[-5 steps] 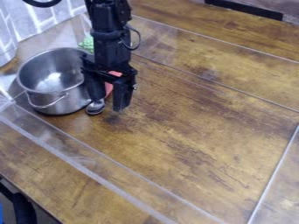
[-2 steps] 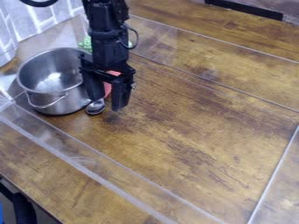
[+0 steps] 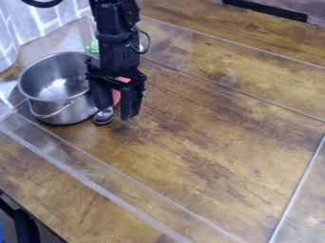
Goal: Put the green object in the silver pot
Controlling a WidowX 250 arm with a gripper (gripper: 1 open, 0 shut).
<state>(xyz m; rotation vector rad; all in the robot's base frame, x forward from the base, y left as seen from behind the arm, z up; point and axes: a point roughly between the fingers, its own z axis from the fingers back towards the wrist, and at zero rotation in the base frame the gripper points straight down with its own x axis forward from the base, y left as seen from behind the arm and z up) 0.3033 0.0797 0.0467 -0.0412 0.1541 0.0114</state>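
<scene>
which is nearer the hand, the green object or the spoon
The spoon: it lies right by the hand, while the green object is farther back, behind the arm.

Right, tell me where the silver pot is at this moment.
The silver pot is at the left of the camera view, on the wooden table, right beside the gripper and the spoon.

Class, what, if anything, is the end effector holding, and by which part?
It cannot be told: the end effector is over the red-handled spoon beside the pot, but its dark fingers hide any grip.
</scene>
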